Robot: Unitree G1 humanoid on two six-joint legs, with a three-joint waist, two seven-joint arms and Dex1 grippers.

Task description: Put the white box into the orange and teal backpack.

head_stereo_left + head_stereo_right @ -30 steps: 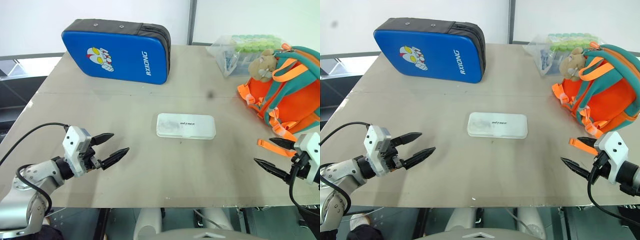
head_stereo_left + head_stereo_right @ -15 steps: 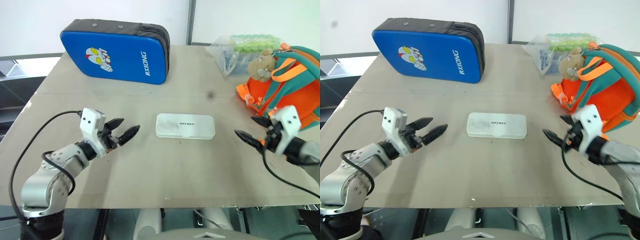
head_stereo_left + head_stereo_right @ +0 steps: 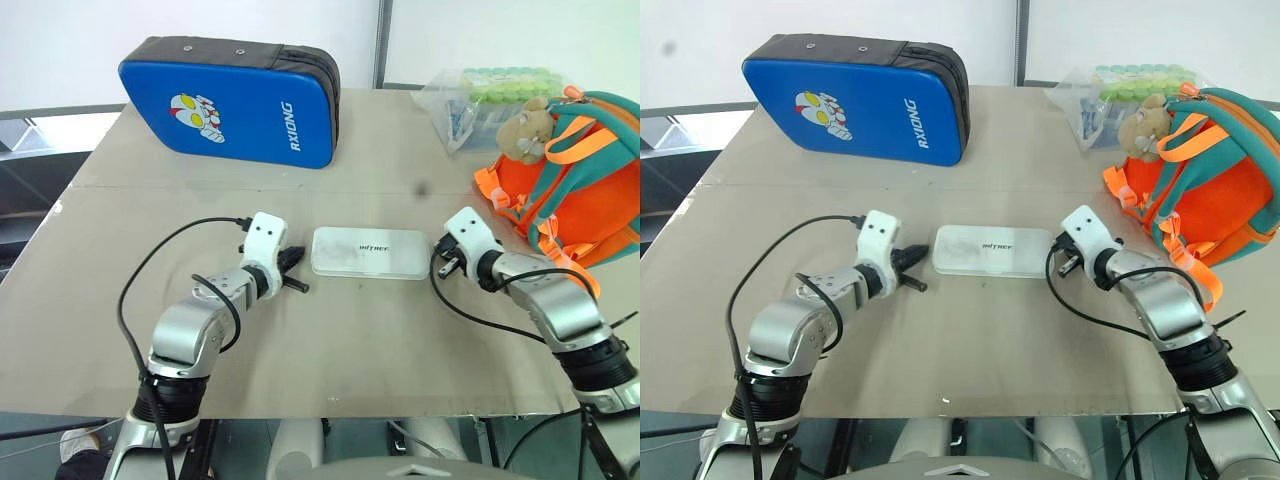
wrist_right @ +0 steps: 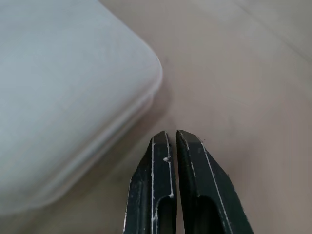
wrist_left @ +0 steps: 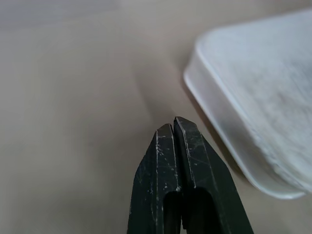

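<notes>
Oddly, both claws were shut tight on nothing. The left gripper [image 3: 297, 285] sat low on the table [image 3: 330, 350] just beside the box's [image 3: 370, 251] left end, its two black fingers pressed together, holding nothing. The right gripper [image 3: 441, 268] mirrored it at the box's right end, fingers likewise closed and empty, tips close to the rounded corner but apparently not touching it.

Between them the box lay flat near the table's middle, lid up, not yet lifted. Farther off on the right the backpack [image 3: 575, 185] slumped at the table's edge, plush animal on top; I could not tell whether its opening was unzipped. A clear container [image 3: 470, 100] stood behind it, and a blue case [image 3: 235, 100] rested at the far left.

To my eye the risk was a squeeze between two closed tips: the smooth, flat case could skid, pivot or pop out if the push came uneven or off-centre. Dangling straps might also snag the right arm on the way over.
</notes>
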